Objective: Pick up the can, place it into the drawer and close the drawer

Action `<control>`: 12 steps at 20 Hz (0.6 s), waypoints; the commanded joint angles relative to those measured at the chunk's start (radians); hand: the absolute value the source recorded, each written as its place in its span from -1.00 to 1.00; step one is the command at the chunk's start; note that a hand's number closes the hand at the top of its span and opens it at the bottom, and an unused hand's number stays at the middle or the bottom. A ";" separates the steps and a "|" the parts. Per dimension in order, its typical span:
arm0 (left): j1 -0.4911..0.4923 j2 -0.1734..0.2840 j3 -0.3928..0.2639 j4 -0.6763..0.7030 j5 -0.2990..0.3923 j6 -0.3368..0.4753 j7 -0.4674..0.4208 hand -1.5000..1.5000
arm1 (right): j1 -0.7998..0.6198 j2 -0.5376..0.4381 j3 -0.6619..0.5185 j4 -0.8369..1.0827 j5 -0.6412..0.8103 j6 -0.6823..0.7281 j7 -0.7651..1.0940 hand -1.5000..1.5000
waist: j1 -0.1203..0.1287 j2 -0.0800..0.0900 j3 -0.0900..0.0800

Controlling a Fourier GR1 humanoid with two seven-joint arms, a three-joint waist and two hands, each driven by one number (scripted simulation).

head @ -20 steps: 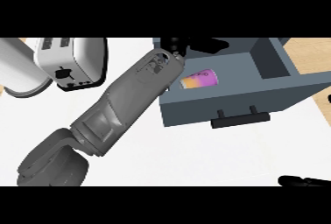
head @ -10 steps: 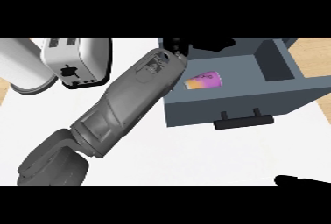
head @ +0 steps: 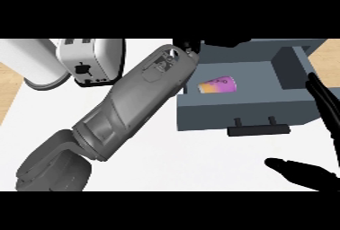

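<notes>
The can (head: 216,85), pink and orange, lies on its side inside the open grey drawer (head: 239,110), near its left wall. My left forearm runs from the lower left up over the drawer's left rim. The left hand (head: 189,46) sits above the drawer's back left corner, mostly cut off at the top, and is apart from the can. My right hand (head: 302,173) shows at the right edge, open. Its straight fingers (head: 325,105) rise beside the drawer's right front corner, and the thumb points left below the black handle (head: 259,130).
A white toaster (head: 90,60) and a white cylinder (head: 34,63) stand at the back left. The white counter top (head: 192,161) spreads in front of the drawer. Wooden surface shows at the far right (head: 330,50).
My right hand has come up from the lower right corner to beside the drawer's front right. The can stays lying in the drawer. The left arm has barely shifted.
</notes>
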 commanded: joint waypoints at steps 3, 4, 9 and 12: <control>0.033 0.000 -0.022 -0.053 0.013 0.027 0.033 -1.00 | -0.054 0.002 0.124 0.189 0.258 -0.104 -0.052 -1.00 | 0.028 -0.008 0.001; -0.002 0.011 0.015 -0.004 -0.013 -0.020 0.024 -1.00 | -0.040 -0.009 0.132 0.173 0.286 -0.086 -0.018 -1.00 | 0.041 -0.011 0.000; 0.035 0.057 0.012 -0.078 -0.040 -0.011 0.071 -1.00 | -0.100 0.007 0.154 0.380 0.415 -0.173 -0.020 -1.00 | 0.062 -0.018 0.000; 0.045 0.094 0.019 -0.118 -0.059 -0.016 0.121 -1.00 | -0.092 0.076 0.176 0.452 0.444 -0.298 -0.055 -1.00 | 0.060 -0.019 0.000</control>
